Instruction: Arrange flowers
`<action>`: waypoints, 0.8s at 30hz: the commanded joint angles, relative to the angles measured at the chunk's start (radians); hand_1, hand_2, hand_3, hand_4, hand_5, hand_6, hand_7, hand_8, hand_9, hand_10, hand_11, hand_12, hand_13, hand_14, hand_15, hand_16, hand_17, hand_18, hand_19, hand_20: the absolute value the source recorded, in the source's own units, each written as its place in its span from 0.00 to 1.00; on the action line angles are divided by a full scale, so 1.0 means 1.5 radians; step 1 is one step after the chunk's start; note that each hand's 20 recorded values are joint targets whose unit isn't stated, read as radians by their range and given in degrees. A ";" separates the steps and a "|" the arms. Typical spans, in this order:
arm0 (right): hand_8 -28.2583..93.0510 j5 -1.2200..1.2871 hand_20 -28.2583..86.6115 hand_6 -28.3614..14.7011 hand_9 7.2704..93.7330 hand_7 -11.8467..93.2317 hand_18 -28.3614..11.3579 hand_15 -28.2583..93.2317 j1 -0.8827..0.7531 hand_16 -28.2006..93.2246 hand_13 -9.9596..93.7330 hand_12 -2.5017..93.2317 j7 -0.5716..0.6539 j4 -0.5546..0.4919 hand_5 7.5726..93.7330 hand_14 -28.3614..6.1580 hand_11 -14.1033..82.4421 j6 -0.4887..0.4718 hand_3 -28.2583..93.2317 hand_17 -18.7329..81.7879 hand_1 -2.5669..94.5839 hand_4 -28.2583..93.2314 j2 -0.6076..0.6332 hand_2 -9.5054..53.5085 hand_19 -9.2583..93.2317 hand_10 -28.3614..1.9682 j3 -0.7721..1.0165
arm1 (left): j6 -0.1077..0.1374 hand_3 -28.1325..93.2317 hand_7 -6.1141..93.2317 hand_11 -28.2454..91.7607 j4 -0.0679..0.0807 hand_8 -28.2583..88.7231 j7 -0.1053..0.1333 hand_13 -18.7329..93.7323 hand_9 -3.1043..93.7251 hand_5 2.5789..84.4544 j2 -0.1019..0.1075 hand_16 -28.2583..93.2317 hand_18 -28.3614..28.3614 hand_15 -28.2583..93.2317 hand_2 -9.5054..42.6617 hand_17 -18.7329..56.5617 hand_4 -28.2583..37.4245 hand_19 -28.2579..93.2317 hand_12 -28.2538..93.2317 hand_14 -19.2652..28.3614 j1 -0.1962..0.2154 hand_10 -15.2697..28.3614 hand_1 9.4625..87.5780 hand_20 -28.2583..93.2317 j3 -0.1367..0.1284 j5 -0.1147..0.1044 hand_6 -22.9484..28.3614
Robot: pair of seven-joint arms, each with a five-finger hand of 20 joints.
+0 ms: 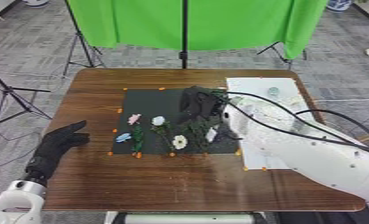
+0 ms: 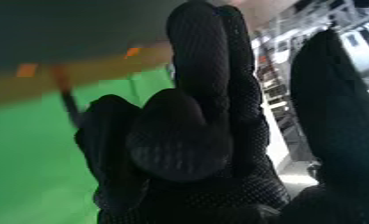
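In the head view, a pink flower (image 1: 134, 119), a blue flower (image 1: 123, 137), a white flower (image 1: 158, 120) and a white daisy-like flower (image 1: 179, 142) lie on the dark mat (image 1: 145, 100), their green stems toward its near edge. Another white bloom (image 1: 211, 134) is farther right, beside my right arm. My right hand (image 1: 196, 102) is over the mat's far right part, beyond the blooms. In the right wrist view, that hand (image 2: 207, 145) has long fingers extended, others slightly bent, and I see nothing held. My left hand (image 1: 60, 142) is open, left of the mat.
A white sheet (image 1: 259, 85) lies on the table's (image 1: 100, 185) right side, with a pale, clear-looking object (image 1: 274, 92) on its far part. Orange marks dot the edges of mat and sheet. A green backdrop (image 1: 234, 25) and stands rise behind the table.
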 commanded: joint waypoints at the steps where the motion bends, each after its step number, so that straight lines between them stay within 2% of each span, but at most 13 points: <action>1: 0.16 0.087 0.78 0.65 0.95 0.30 0.27 0.76 -0.006 0.52 0.98 0.34 0.052 -0.045 0.84 0.69 0.54 -0.015 0.75 0.82 0.35 0.11 0.014 0.23 1.00 0.49 -0.015 | -0.009 0.76 0.15 0.39 0.000 0.19 -0.006 0.54 0.54 0.52 -0.003 0.20 0.72 0.38 0.55 0.39 0.00 0.32 0.32 0.82 0.006 0.70 0.18 0.35 -0.002 0.004 0.51; 6: 0.15 0.113 0.78 0.64 0.95 0.27 0.26 0.76 -0.014 0.52 0.98 0.34 0.078 -0.048 0.80 0.69 0.57 -0.054 0.73 0.83 0.34 0.11 0.005 0.32 1.00 0.47 -0.029 | -0.007 0.76 0.15 0.39 0.000 0.19 -0.006 0.54 0.54 0.51 -0.005 0.20 0.72 0.38 0.55 0.39 0.00 0.32 0.32 0.82 0.005 0.70 0.18 0.35 -0.001 0.004 0.51; 13: 0.15 0.127 0.80 0.61 0.96 0.25 0.26 0.77 -0.022 0.52 1.00 0.34 0.104 -0.037 0.76 0.70 0.59 -0.096 0.72 0.85 0.34 0.12 -0.008 0.36 1.00 0.48 -0.032 | -0.005 0.76 0.15 0.39 -0.002 0.19 -0.006 0.54 0.54 0.52 -0.006 0.20 0.72 0.38 0.55 0.39 0.00 0.32 0.32 0.82 0.009 0.70 0.18 0.35 -0.003 0.004 0.51; 18: 0.15 0.130 0.80 0.61 0.96 0.24 0.26 0.77 -0.021 0.52 1.00 0.34 0.107 -0.017 0.75 0.70 0.59 -0.078 0.72 0.85 0.33 0.13 -0.017 0.36 1.00 0.48 -0.030 | -0.005 0.76 0.15 0.39 -0.001 0.19 -0.005 0.54 0.54 0.52 -0.007 0.20 0.72 0.38 0.55 0.39 0.00 0.32 0.32 0.82 0.008 0.70 0.18 0.35 -0.002 0.004 0.51; 24: 0.15 0.103 0.81 0.60 0.96 0.24 0.26 0.77 -0.017 0.52 1.00 0.34 0.117 0.004 0.75 0.70 0.60 -0.088 0.72 0.85 0.33 0.13 -0.025 0.36 1.00 0.48 -0.037 | -0.005 0.76 0.15 0.39 -0.001 0.19 -0.006 0.54 0.54 0.51 -0.008 0.20 0.72 0.38 0.55 0.39 0.00 0.32 0.32 0.82 0.008 0.70 0.18 0.35 -0.001 0.004 0.51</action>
